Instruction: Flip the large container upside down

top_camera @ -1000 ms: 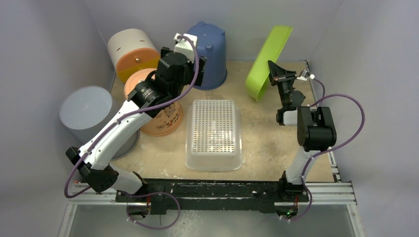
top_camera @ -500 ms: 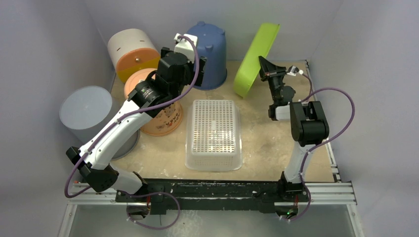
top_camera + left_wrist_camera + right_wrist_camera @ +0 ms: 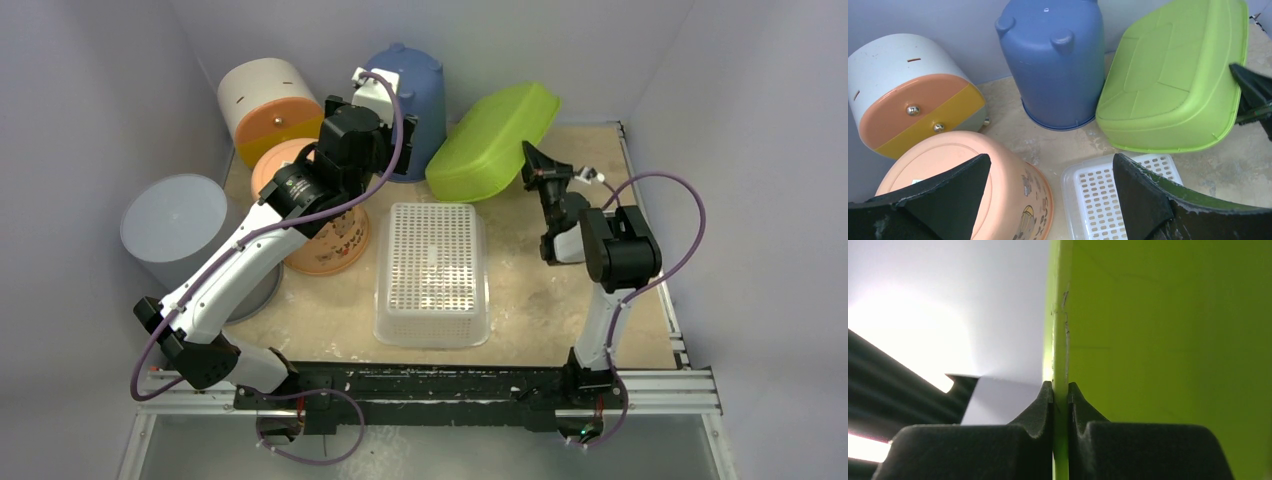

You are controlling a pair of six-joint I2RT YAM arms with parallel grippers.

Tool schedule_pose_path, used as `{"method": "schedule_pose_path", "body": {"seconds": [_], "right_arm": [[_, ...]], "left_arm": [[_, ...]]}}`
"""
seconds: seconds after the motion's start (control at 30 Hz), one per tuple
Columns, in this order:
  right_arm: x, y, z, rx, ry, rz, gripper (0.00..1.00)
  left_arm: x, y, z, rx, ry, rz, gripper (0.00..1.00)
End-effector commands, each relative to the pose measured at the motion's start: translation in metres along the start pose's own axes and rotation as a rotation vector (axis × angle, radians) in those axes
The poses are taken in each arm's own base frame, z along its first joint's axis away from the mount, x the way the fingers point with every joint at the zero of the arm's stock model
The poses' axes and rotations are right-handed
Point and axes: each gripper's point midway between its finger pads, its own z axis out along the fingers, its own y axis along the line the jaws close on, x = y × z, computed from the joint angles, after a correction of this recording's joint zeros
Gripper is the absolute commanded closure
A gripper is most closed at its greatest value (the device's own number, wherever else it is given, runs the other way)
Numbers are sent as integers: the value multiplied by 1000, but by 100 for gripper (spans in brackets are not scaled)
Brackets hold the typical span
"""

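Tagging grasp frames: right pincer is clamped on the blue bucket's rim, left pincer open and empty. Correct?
Not quite. The right pincer is clamped on the rim of the green tub, not the blue bucket; the right wrist view shows the green rim pinched there. The left pincer is open and empty, as stated.

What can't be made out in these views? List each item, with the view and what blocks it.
- Green tub inside: top and left wrist views show only its underside.
- Right gripper, right wrist view: only the pinched rim and part of the tub's wall show; frame edges cut off the rest of the tub.
- Orange pot, top view: left arm covers most of it.
- Blue bucket, top view: the same arm hides its left side.
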Motion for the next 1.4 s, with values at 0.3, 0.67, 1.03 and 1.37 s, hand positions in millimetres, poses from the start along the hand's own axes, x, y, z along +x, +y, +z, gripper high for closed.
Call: {"method": "schedule_pose_path", "body": {"seconds": [0.3, 0.67, 1.03, 1.37], "right_arm": [[-39, -13, -80, -31, -43, -141, 99], [-81, -53, -106, 104, -72, -202, 80], [-102, -74, -113, 200, -75, -286, 64], [-119, -81, -100, 378, -73, -484, 59]], "left_arm": [[-12, -3, -1, 12, -37, -14, 11], [-7, -8, 4, 19, -24, -9, 11], [-4, -12, 7, 28, -13, -7, 11], [1, -12, 8, 27, -4, 3, 11]]}}
